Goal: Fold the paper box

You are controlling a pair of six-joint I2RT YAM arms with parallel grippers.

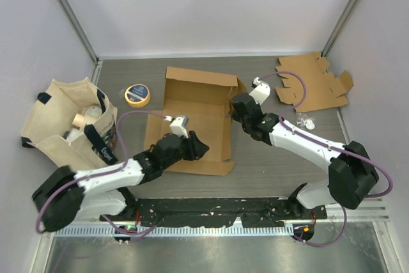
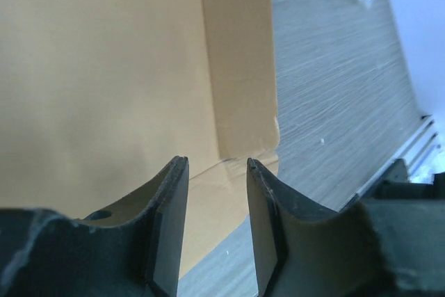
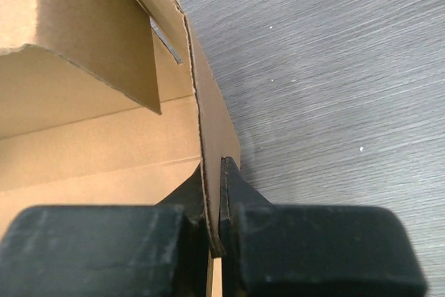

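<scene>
So, your left gripper (image 2: 217, 165) is open, hovering over the near flap (image 1: 214, 165) of the box (image 1: 192, 103) at mid-frame. Right gripper (image 3: 213, 168) is pinched on the box's right wall (image 3: 208, 102). Hold that wall upright and steady, then close left squarely on the flap edge.

A grey wood-grain surface (image 1: 121, 71) carries five things. The paper box (image 1: 198, 110), opened out with some walls raised, lies about its middle. A flat cardboard blank (image 1: 329, 84) lies in the far right corner. A roll of yellow tape (image 1: 137, 94) lies flat towards the far left, just beside the box. A beige cloth bag (image 1: 61, 123) sits at the left edge. A small clear plastic piece (image 1: 305, 119) lies near the right edge, below the blank
</scene>
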